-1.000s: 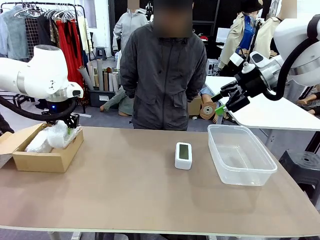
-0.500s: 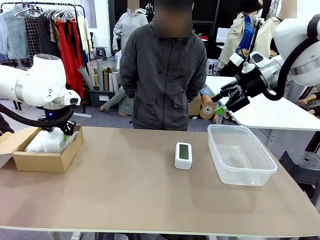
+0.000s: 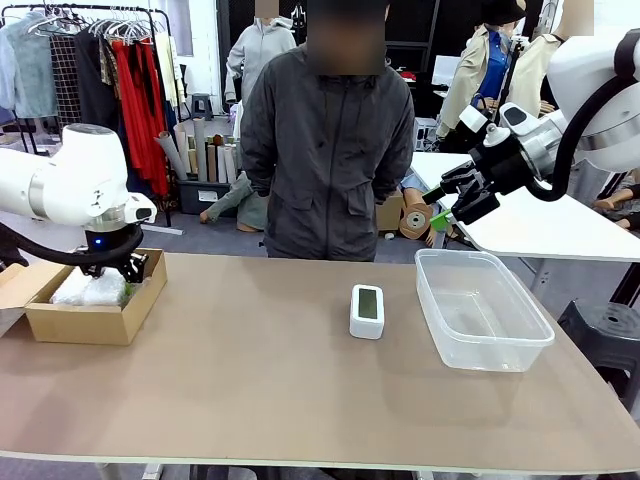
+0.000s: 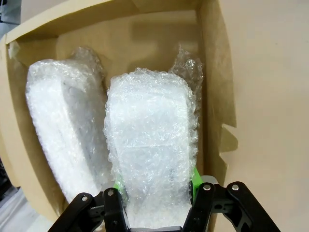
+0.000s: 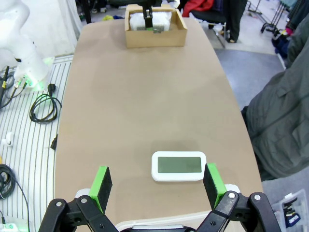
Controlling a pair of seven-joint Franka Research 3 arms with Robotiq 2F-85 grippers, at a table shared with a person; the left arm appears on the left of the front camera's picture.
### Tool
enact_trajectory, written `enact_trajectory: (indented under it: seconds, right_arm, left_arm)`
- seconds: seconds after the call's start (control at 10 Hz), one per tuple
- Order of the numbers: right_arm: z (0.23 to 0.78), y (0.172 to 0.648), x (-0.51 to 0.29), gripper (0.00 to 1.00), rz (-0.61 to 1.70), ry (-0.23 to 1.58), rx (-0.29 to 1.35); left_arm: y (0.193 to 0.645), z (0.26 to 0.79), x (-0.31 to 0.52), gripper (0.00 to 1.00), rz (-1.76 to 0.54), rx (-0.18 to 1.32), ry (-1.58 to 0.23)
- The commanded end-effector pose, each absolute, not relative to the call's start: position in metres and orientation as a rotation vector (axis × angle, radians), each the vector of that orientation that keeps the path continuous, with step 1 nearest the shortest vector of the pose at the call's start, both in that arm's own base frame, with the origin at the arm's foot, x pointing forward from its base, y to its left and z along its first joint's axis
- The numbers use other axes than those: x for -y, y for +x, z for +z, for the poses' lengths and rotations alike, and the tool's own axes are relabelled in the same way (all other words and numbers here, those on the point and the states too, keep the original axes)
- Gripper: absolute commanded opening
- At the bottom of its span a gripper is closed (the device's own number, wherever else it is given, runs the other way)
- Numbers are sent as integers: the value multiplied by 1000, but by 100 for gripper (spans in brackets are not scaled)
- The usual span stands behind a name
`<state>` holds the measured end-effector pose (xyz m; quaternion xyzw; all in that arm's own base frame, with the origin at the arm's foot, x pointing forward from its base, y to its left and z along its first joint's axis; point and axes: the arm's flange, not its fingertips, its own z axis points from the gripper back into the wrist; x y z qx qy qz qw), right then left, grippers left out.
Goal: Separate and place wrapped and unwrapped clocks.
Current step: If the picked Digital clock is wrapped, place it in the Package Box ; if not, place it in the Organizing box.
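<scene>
Brown table point(image 3: 250, 390): left gripper point(image 4: 155, 184) pinches 1 wrapped clock point(image 4: 149, 140) lengthwise inside cardboard box point(image 4: 212, 72), beside 2nd bundle point(image 4: 63, 130). Right gripper point(image 5: 157, 185) spread wide, aloft; bare clock point(image 5: 178, 166) lies nearer it, beside plastic bin point(image 3: 429, 300).

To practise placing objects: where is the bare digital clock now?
In the front view the bare digital clock lies screen-up near the middle of the table, just left of the clear plastic tub and apart from it.
</scene>
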<state>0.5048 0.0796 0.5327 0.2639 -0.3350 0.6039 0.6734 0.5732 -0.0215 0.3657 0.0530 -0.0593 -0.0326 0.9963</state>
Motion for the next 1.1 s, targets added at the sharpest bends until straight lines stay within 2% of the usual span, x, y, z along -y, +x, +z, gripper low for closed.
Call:
enact_trajectory:
  seconds: [0.0, 0.1, 0.2, 0.6, 0.7, 1.0]
  right_arm:
    - [535, 505, -80, 100, 1363, 596, 762]
    - [535, 505, -80, 100, 1363, 596, 762]
    - [535, 505, -80, 100, 1363, 596, 762]
    - [535, 505, -80, 100, 1363, 596, 762]
    - [535, 505, -80, 100, 1363, 596, 762]
    - [535, 505, -80, 100, 1363, 596, 762]
  left_arm:
    - [579, 360, 15, 0, -65, 136, 74]
    - [581, 355, 13, 3, -53, 131, 68]
    - [582, 353, 12, 18, -49, 125, 65]
    - [582, 360, 12, 95, -35, 143, 74]
    - [583, 366, 12, 100, -35, 152, 81]
    - [583, 395, 13, 100, 1, 178, 85]
